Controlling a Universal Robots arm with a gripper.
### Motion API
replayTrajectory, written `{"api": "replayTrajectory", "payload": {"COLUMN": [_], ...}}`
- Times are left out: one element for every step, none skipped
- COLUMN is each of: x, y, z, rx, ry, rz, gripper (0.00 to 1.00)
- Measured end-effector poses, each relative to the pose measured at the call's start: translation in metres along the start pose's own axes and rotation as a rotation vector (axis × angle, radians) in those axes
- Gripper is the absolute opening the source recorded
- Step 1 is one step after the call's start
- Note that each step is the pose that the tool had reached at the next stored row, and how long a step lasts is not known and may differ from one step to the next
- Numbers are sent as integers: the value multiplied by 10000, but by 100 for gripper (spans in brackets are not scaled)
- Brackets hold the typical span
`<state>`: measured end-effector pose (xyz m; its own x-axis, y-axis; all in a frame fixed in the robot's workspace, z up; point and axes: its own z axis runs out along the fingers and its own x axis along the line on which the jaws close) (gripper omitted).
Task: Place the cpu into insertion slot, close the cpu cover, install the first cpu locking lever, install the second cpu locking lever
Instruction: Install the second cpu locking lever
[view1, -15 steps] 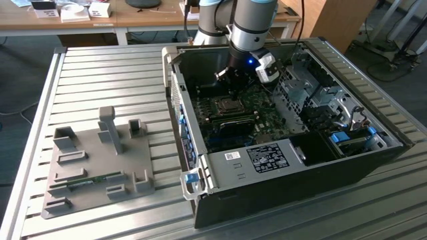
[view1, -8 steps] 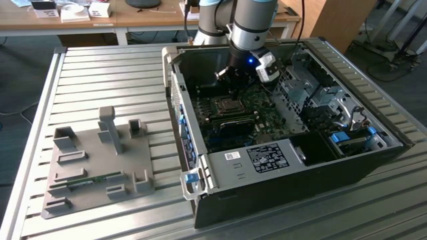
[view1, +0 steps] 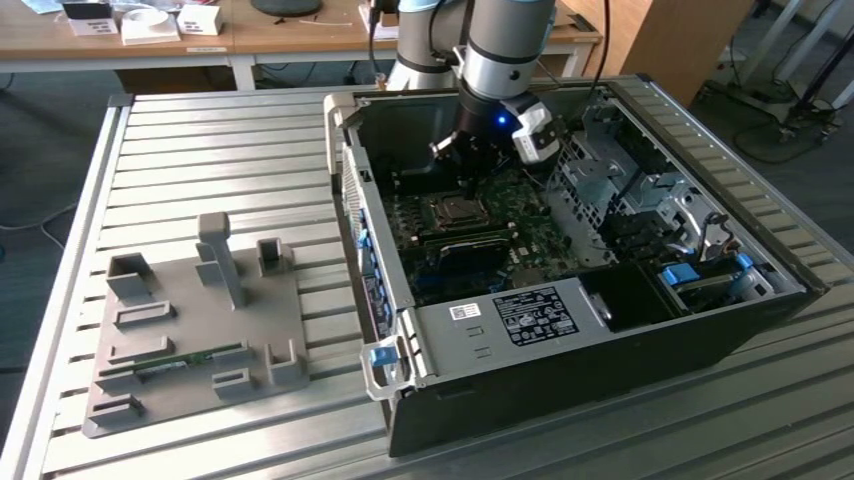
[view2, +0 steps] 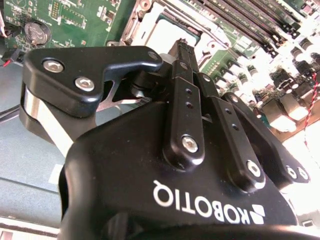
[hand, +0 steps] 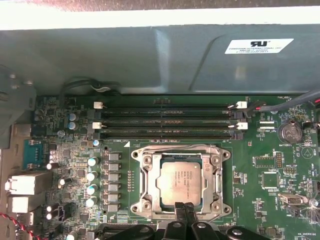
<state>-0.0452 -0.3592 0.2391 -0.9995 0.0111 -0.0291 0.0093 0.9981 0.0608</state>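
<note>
Gripper (hand: 185, 207) clenched, fingertips pressed together, holding nothing, hovering at the socket edge just above the cpu cover (hand: 148, 186). The cpu (hand: 178, 182) sits in the socket on the green motherboard (hand: 280, 175), cover apparently down around it. Placement and cover look done; lever state unclear. Open computer case (view1: 694, 330) surrounds.

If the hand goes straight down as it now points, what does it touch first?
Probably the cpu cover, lying closed over the cpu. The hand hangs at the frame's near edge; depth is unclear.
</note>
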Motion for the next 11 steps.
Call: {"api": "replayTrajectory", "payload": {"x": [0,0,0,0,0,0,0,-1,-1,-1,0], "y": [0,0,1,1,1,1,1,1,1,1,1], "z": [-4,-4,-5,-8,-12,-14,-14,-16,-18,-18,-18], "rx": [3,3,3,5,6,4,2,3,3,3,3], "ry": [0,0,0,1,2,0,0,0,0,0,0], "rz": [0,0,0,0,0,0,0,0,0,0,-1], "gripper": [11,11,11,11,11,11,11,11,11,11,11]}}
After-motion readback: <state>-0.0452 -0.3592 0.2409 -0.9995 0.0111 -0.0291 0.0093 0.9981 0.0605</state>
